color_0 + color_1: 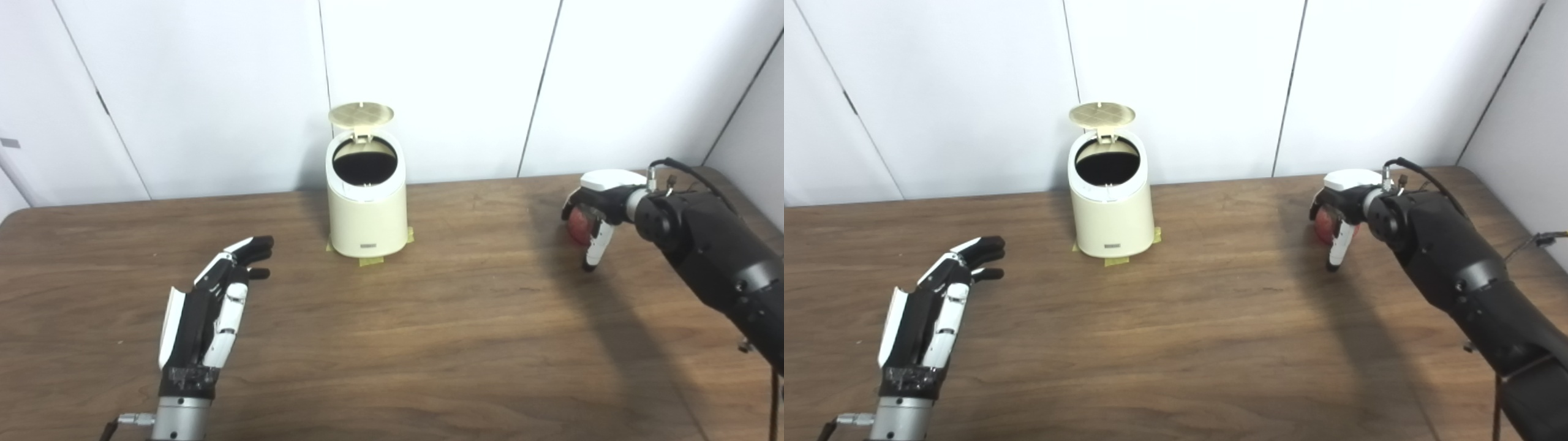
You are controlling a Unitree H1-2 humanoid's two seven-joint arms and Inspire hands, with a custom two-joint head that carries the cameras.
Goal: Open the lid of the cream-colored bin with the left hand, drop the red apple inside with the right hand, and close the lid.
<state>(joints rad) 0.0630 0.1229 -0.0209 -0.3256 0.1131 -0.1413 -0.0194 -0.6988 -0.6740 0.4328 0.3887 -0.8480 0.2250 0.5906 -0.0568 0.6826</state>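
The cream-colored bin [366, 214] stands at the back middle of the table, its round lid [361, 114] tipped up and the dark opening showing. At the far right is the red apple [577, 226], mostly covered by my right hand [597, 205], whose fingers curl over its far side while the thumb reaches down its near side. I cannot tell whether the apple rests on the table or hangs just above it. My left hand [211, 306] is at the near left, turned on its side with fingers together and half closed, holding nothing, well short of the bin.
Strips of yellow tape [370, 261] mark the bin's base on the brown wooden table [429, 343]. White wall panels rise right behind the bin. A cable [692, 171] loops off the right wrist.
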